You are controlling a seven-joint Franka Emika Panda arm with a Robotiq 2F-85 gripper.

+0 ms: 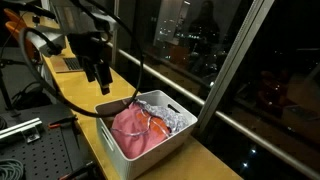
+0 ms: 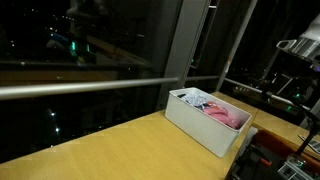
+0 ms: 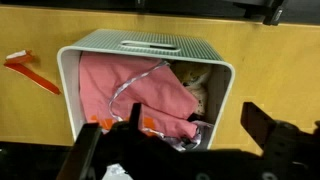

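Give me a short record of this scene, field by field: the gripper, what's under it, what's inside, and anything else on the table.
gripper: gripper open, holding nothing, hovering above the bin
bin: white slotted bin on the wooden table
contents: pink cloth, crinkled silver sheet, an orange item too small to identify
beside bin: orange razor-like tool lying on the table, apart from the bin
background: dark window

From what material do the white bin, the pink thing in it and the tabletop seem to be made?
White bin: probably plastic, matte, with fine ribs on its wall. Pink thing: likely cloth, soft and dull, lying in folds. Tabletop: looks like wood or wood laminate, smooth and light yellow-brown; which of the two, I cannot tell.
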